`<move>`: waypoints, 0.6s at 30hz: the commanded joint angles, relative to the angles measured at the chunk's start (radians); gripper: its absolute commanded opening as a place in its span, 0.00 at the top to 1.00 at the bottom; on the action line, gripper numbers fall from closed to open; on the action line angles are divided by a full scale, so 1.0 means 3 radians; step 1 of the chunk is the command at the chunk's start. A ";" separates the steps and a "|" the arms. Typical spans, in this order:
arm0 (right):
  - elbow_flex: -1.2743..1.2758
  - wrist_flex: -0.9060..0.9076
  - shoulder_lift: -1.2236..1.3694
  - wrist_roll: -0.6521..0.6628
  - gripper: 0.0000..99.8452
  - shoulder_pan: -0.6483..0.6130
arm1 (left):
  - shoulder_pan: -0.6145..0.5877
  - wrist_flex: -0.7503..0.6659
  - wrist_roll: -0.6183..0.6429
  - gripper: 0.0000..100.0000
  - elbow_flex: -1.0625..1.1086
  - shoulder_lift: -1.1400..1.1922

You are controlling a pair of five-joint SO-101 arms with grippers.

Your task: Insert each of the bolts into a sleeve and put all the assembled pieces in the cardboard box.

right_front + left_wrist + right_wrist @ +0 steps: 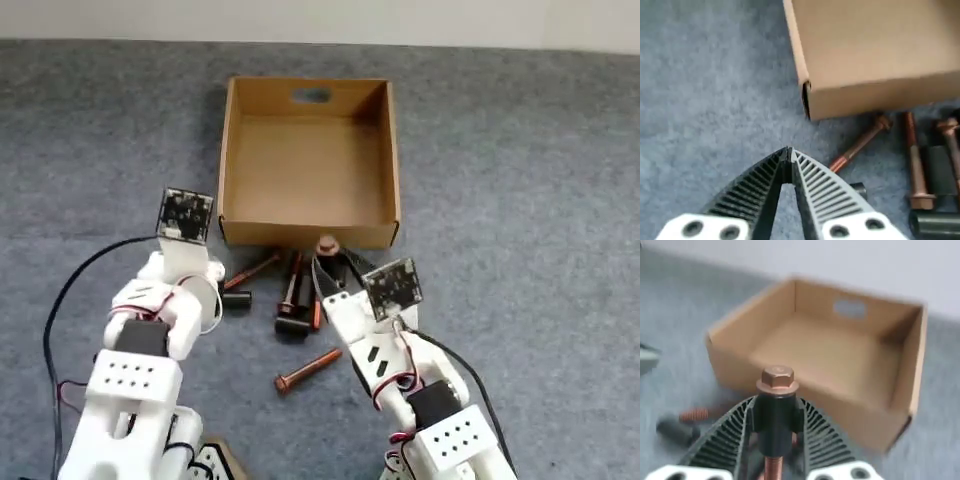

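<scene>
My right gripper (775, 440) is shut on a black sleeve (774, 422) with a copper bolt (777, 380) through it, head up. It holds them just in front of the cardboard box (232, 150), near the front wall (300, 234). The held bolt's head (326, 245) shows there between the fingers of the right gripper (333, 266). My left gripper (789, 156) is shut with nothing in it, above the carpet near the box's front left corner (807, 97). Loose bolts (860, 143) (912, 160) and a black sleeve (940, 167) lie beside it.
Between the arms lie several loose parts: a bolt (250, 272), a short black sleeve (237, 300), bolts beside sleeves and a lone copper bolt (308, 370) nearer the arm bases. The box interior (310, 165) holds nothing. Grey carpet (520, 200) surrounds it.
</scene>
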 commanded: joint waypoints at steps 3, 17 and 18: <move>-0.0959 0.1184 -0.0038 -0.0010 0.99 0.0023 | -0.0054 -0.0435 -0.0020 0.99 0.0345 0.0028; -0.2984 0.1721 0.1578 -0.0015 0.99 0.0151 | -0.0054 -0.0604 -0.0026 0.99 0.0627 -0.0269; -0.3117 0.1711 0.1828 -0.0010 0.99 0.0233 | -0.0054 -0.0609 -0.0026 0.99 0.0627 -0.0269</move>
